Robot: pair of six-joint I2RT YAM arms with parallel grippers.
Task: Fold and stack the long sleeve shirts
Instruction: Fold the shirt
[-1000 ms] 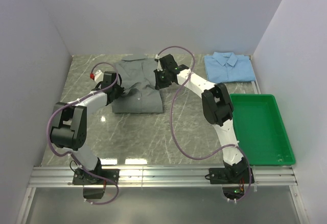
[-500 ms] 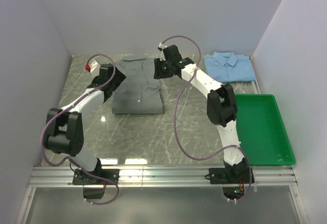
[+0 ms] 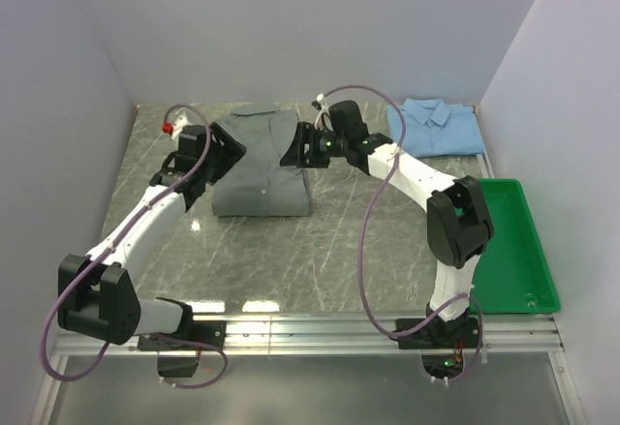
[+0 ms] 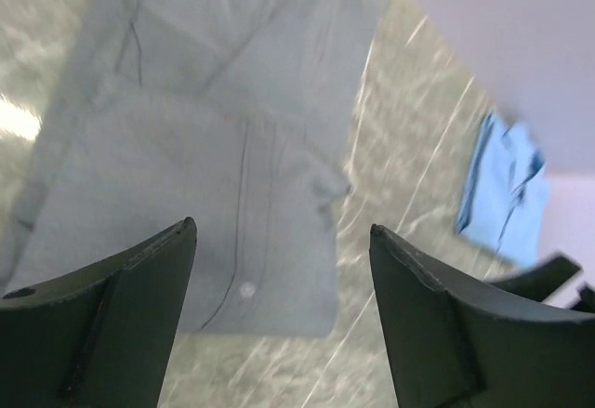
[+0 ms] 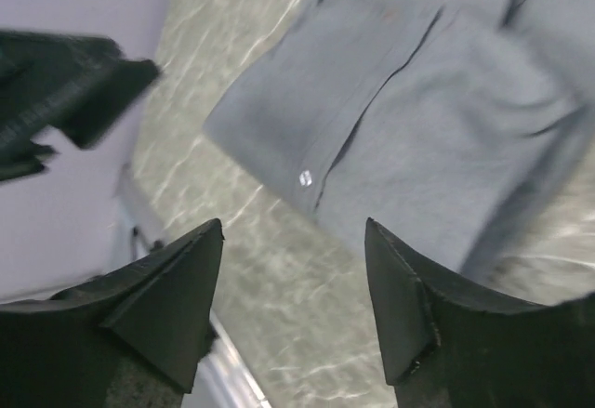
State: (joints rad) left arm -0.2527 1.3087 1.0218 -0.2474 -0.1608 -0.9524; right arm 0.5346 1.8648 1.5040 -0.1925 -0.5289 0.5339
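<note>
The grey long sleeve shirt (image 3: 260,166) lies folded into a rectangle on the marble table, collar toward the back wall. In the left wrist view the grey shirt (image 4: 186,148) spreads below my jaws, and the right wrist view shows its buttoned front (image 5: 418,101). The light blue shirt (image 3: 434,127) lies folded at the back right, also visible as the blue shirt (image 4: 502,190). My left gripper (image 3: 226,152) hovers over the grey shirt's left edge, open and empty (image 4: 282,227). My right gripper (image 3: 295,150) hovers at its right edge, open and empty (image 5: 294,224).
A green plastic tray (image 3: 528,270) stands at the right side of the table, in front of the blue shirt. Purple-grey walls close off the left, back and right. The left gripper (image 5: 74,92) shows blurred in the right wrist view.
Both grippers have opened and let go of the grey shirt, then lifted off it. The left arm stretched out; the right arm's elbow swung right and nearer.
</note>
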